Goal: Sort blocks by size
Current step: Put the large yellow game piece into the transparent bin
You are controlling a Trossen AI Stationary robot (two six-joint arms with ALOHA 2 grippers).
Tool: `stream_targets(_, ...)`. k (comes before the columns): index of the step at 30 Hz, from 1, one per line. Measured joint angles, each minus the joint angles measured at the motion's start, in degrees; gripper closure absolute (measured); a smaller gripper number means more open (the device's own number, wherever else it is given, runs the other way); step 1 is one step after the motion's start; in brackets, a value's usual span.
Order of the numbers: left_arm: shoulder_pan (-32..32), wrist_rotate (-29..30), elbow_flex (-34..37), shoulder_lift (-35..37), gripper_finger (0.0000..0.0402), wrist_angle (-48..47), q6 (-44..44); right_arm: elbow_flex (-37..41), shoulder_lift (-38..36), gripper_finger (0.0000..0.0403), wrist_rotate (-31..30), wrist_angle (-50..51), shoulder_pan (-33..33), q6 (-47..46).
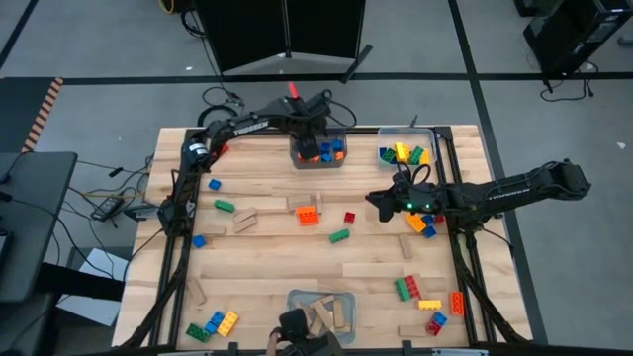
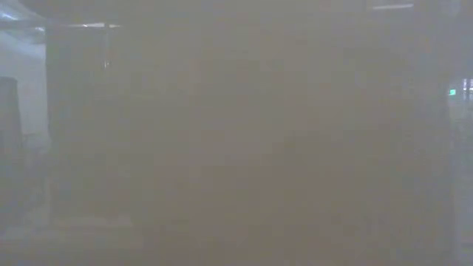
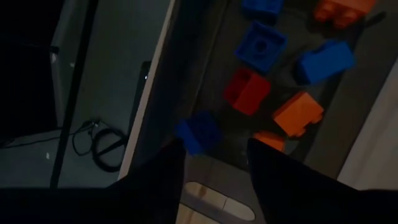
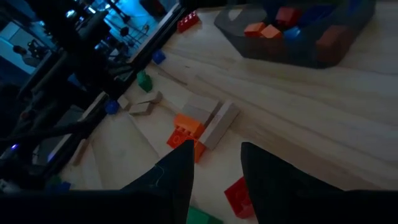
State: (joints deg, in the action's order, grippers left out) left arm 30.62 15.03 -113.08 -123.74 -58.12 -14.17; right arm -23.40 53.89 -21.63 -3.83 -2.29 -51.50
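My left gripper hangs open over the clear bin at the table's far middle, which holds blue, red and orange bricks. A small blue brick lies just past one fingertip, by the bin's wall. Over the table's right middle, my right gripper stands open with nothing between its fingers. Beyond it on the wood lie an orange brick, tan wooden blocks and a red brick. The low view is fogged and shows nothing. My left gripper has the small blue brick right at the tip of one finger; whether the finger touches it, I cannot tell. The brick is not between the two fingers.
A second bin with yellow, green and blue bricks stands at the far right, and a third with wooden blocks at the near edge. Loose bricks lie scattered: green, red, a cluster near right, another near left.
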Motion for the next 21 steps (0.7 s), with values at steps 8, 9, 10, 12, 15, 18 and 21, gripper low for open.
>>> stream_targets(8,-0.3,0.1,-2.1,0.0,0.0218,-1.4,-0.4,0.0,0.0,0.0256,-0.4,-0.4,0.9,0.0)
stream_targets(9,-0.3,0.1,-3.3,0.0,0.0218,-1.8,-0.3,0.0,0.0,0.0256,-0.4,-0.4,0.9,0.0)
stream_targets(10,-0.3,0.1,-4.8,0.0,0.0218,-2.9,-0.3,0.0,0.0,0.0256,-0.4,-0.4,0.9,0.0)
stream_targets(12,-0.4,0.1,-8.3,0.0,0.0218,-6.2,0.0,0.0,0.0,0.0256,-0.4,-0.4,0.9,0.4)
stream_targets(15,-0.7,0.1,-13.9,0.0,0.0218,-11.5,4.2,0.0,0.0,0.0256,0.0,-0.4,0.9,1.5)
stream_targets(18,-1.1,-0.3,-19.6,0.0,0.0218,-19.4,9.6,0.0,0.0,0.0256,0.4,-0.4,0.9,2.1)
stream_targets(21,-2.3,-0.3,-21.7,1.3,0.0218,-24.8,14.6,0.0,0.0,0.0256,2.2,-0.4,0.9,3.3)
